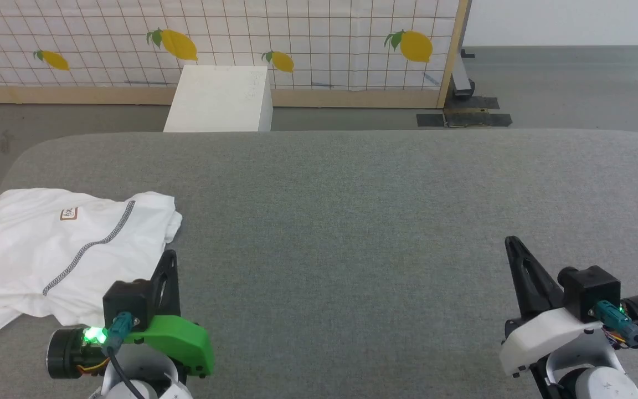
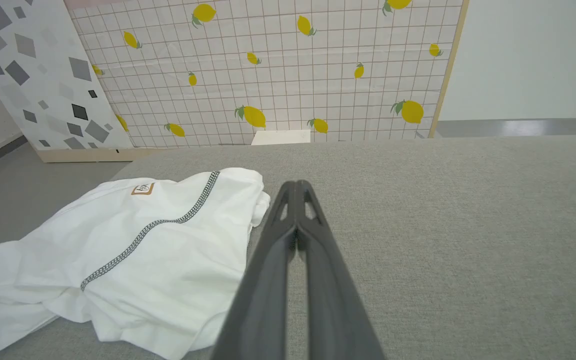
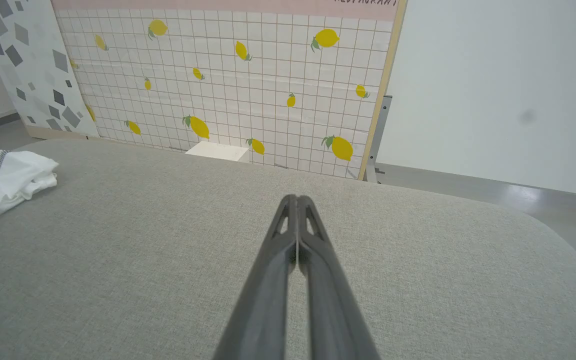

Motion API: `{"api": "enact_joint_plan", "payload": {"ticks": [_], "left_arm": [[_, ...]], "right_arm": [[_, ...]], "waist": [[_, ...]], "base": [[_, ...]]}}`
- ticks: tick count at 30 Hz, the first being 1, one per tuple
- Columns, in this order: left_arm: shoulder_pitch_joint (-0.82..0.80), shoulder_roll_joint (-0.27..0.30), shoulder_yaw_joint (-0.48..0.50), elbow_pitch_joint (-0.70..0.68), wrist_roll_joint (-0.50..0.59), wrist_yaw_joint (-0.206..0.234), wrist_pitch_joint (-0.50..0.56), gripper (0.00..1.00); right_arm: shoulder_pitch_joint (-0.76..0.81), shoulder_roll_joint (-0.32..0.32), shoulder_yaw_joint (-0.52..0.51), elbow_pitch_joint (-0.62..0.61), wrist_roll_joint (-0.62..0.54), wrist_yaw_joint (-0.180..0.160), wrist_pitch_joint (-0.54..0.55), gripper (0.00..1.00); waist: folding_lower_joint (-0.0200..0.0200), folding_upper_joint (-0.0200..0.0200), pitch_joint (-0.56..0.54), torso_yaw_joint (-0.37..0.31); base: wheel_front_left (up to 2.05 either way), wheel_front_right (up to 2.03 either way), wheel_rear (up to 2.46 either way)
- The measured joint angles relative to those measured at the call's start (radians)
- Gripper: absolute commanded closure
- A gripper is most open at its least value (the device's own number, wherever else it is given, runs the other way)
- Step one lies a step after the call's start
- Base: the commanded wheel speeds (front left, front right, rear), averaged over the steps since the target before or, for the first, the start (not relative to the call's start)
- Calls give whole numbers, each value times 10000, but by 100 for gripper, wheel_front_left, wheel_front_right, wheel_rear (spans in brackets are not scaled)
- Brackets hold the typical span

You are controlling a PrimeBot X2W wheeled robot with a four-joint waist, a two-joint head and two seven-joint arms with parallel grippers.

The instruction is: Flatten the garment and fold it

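Observation:
The garment [image 1: 47, 249] is a white T-shirt lying crumpled at the left end of the grey padded table [image 1: 352, 221], with a dark zigzag seam and a small brown-edged patch facing up. It also appears in the left wrist view [image 2: 143, 260] and at the left edge of the right wrist view [image 3: 3, 180]. My left gripper [image 1: 170, 256] is shut and empty, its tips just right of the shirt's near edge [image 2: 295, 186]. My right gripper [image 1: 512, 241] is shut and empty over bare table at the lower right, far from the shirt [image 3: 295, 200].
A rigid white box [image 1: 219, 100] stands on the floor beyond the table's far edge. Behind it runs a lemon-print grid panel [image 1: 297, 39] with a wooden frame. The shirt overhangs the table's left edge.

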Motion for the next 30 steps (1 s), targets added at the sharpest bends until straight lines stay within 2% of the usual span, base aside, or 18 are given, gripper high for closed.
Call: {"api": "enact_joint_plan", "payload": {"ticks": [1,19,30], "left_arm": [[0,0,0,0,0,0,0,0],[-11,2,-207,161,-171,56,-226,0],[-16,2,-326,263,-263,113,-453,0]], "right_arm": [[0,0,0,0,0,0,0,0],[-1,0,-81,176,291,0,-215,0],[33,0,-132,311,579,0,-447,0]], "waist": [[0,0,0,0],[0,0,31,38],[0,0,49,352]], "base": [[0,0,0],[0,0,0],[0,0,0]]}}
